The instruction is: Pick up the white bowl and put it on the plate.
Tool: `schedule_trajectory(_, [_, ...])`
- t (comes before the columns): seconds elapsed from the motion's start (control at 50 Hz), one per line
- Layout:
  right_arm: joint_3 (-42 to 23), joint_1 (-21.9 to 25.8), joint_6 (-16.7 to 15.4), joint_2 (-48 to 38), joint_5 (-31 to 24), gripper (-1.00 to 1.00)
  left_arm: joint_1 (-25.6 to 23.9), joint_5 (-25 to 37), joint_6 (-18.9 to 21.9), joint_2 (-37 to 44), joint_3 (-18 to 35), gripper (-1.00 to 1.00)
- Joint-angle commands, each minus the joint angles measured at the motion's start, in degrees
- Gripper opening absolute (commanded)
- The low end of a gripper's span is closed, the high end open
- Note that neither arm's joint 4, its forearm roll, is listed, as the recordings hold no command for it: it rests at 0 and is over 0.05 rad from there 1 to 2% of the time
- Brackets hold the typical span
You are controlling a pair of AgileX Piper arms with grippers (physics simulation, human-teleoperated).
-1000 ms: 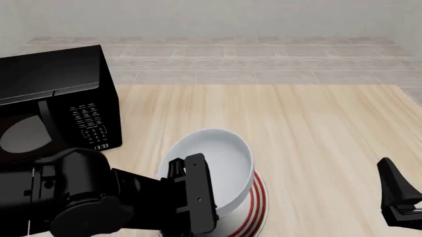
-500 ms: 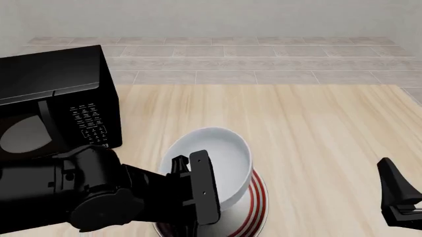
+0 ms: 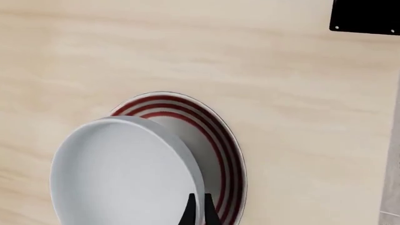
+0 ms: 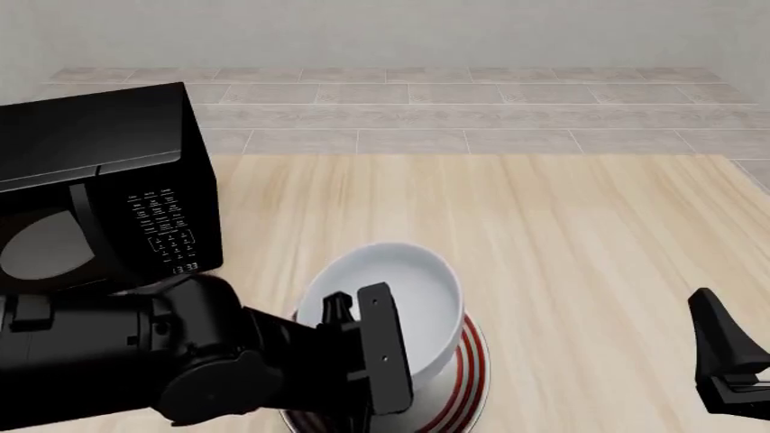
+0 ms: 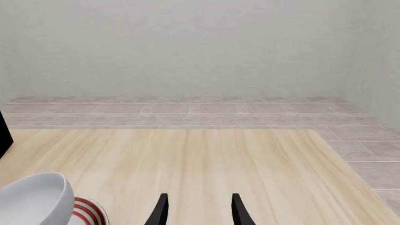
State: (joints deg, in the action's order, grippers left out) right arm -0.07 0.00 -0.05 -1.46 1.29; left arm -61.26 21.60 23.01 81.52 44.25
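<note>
Bowl shifted slightly right over the plate in the last second — still tilted, not seated. Left gripper stays pinched on its rim; right gripper idle, fingers apart, holding nothing.

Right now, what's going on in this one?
The left gripper has its jaws closed on the rim of the white bowl and holds it tilted over the plate, whose red rings show beside and under it. Whether the bowl already rests on the plate is unclear. The right gripper is open, idle off to the right and holding nothing. A black microwave stands at the left of the table.
</note>
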Motion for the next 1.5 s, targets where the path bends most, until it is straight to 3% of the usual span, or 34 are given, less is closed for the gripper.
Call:
schedule_trajectory(0.02, [0.0,0.01,-0.01,0.0,0.0,1.0,-0.16,-1.87,-0.61,1.73,-0.98,-1.0])
schedule_trajectory(1.0, [0.0,0.01,0.0,0.02,-0.01,1.0,-1.09,-4.1,-1.88,4.82,-3.07,-1.0])
schedule_trajectory(1.02, [0.0,0.0,0.01,0.0,0.0,1.0,-1.02,-4.12,-1.88,4.92,-2.97,1.0])
schedule_trajectory(1.5, [0.0,0.01,0.0,-0.02,0.01,1.0,-0.43,-1.2,-1.02,3.52,-2.49,1.0])
